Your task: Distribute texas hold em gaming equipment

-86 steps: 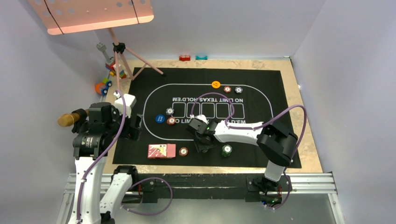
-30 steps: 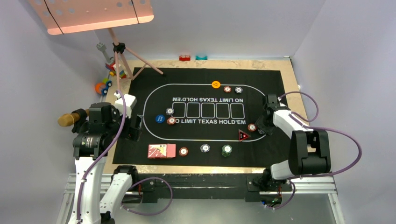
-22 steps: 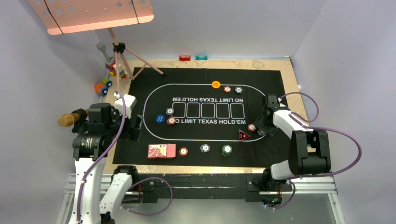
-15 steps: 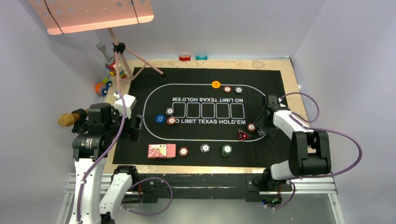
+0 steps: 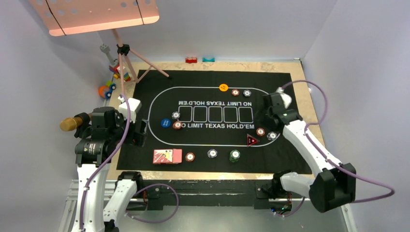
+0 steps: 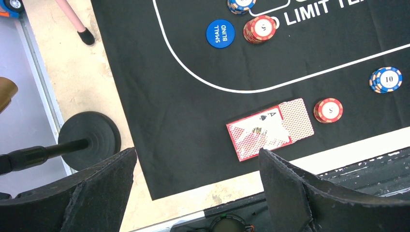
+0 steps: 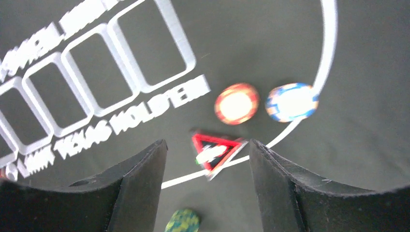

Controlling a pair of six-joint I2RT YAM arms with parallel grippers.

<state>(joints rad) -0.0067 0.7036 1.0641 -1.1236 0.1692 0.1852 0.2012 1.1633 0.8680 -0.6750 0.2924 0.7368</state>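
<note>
On the desk [image 5: 316,145] you've got a black hold'em mat [image 5: 285,159] inside plain grey walls, a pink stand [image 5: 126,57] at its far-left corner. Your right tool [image 7: 208,186] hangs wide open and empty above a red chip stack [image 7: 236,103], blue-white chip stack [image 7: 291,102] and triangular marker [image 7: 215,150]. Left tool [image 6: 198,193] is also spread, empty, over the cards [image 6: 269,128] at the mat's near-left.

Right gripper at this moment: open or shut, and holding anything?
Open and empty. In the right wrist view the right gripper has its fingers spread wide, with the triangular marker and two chip stacks lying on the mat beyond.
</note>
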